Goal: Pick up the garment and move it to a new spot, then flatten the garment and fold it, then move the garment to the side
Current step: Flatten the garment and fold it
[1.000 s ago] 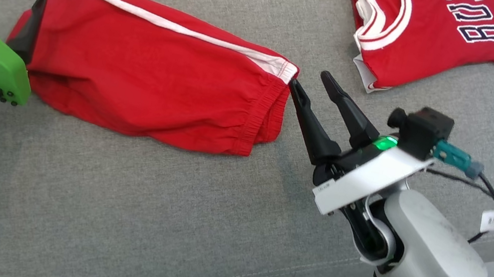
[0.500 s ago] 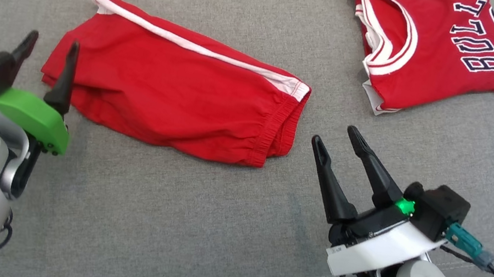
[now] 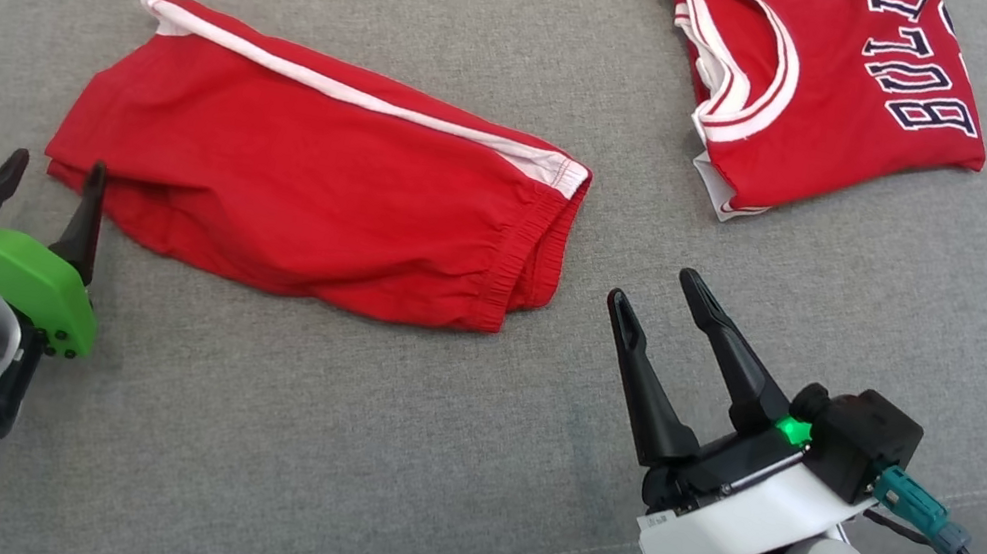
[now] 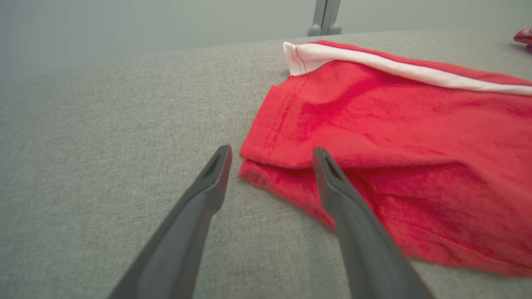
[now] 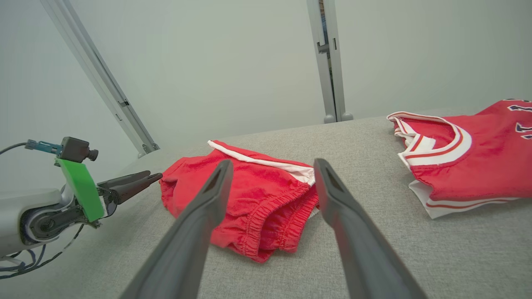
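Left jaws: wide open and empty at the lower left of the head view, above my green wrist bracket (image 3: 7,273), with the left fingers (image 3: 85,220) pointing up the frame.
Left jaws and cloth: in my left wrist view the near hem corner of the red shorts (image 3: 317,185) lies between my two fingers. The right-hand finger crosses in front of the fabric, and I cannot tell whether it touches.
Red shorts: they lie folded and fairly flat across the left and centre of the head view. The white side stripe runs along the upper edge, and the gathered waistband is at the right end, toward the middle of the frame.
Table: grey woven fabric (image 3: 321,450) carries both garments, with a seam along its lower edge.
Right jaws: spread open with nothing in them at the lower right of centre in the head view. The right fingers (image 3: 637,384) point up and to the left, near the waistband but apart from it. A green light (image 3: 793,430) glows at their base.
Red jersey (image 3: 821,91): it is folded at the upper right, well apart from the shorts, with a white-trimmed neckline and dark lettering.
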Robot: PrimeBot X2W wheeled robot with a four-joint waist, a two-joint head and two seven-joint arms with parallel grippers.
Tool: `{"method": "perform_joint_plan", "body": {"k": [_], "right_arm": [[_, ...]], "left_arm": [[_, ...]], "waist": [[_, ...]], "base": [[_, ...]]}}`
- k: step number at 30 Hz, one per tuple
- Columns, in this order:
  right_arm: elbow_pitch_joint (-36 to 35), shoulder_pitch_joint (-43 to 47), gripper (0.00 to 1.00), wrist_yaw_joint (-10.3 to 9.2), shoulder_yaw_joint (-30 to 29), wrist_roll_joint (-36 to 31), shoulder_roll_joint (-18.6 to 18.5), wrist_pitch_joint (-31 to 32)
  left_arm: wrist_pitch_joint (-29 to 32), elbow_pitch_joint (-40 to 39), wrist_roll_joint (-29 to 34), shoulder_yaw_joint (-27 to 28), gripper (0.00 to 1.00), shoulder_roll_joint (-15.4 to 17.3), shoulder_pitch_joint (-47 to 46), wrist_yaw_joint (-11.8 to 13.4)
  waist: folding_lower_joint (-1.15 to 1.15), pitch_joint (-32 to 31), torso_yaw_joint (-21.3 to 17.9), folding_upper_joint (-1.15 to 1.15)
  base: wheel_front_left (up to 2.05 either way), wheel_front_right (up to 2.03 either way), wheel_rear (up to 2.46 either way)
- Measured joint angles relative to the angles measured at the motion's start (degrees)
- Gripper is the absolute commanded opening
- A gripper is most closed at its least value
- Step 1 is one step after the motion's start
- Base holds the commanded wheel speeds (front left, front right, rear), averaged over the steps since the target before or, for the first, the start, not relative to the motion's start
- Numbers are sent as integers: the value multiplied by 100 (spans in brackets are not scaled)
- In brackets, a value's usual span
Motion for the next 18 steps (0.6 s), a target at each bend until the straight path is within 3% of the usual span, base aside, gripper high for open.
{"method": "perform_joint_plan", "body": {"k": [12,13,14,15,16,18], "right_arm": [[11,-32,100,0,43,-24,63,0],[18,-39,100,0,51,-29,64,0],[23,-44,100,0,55,-38,64,0],[30,-49,100,0,62,-46,64,0],[36,-56,100,0,76,-58,63,0],[44,-68,100,0,78,-66,63,0]], "left_arm": [[0,747,14,58,100,-9,-388,-140],[0,809,13,42,93,-21,-422,-147],[0,846,13,23,61,-38,-442,-159],[0,868,13,20,10,-59,-452,-172],[0,887,13,3,0,-76,-462,-186],[-1,905,13,-18,0,-121,-481,-190]], "waist": [[0,262,-195,0],[0,270,-199,0],[0,273,-196,0],[0,273,-192,0],[0,272,-185,0],[0,265,-164,0]], "base": [[0,0,0],[0,0,0],[0,0,0],[0,0,0],[0,0,0],[0,0,0]]}}
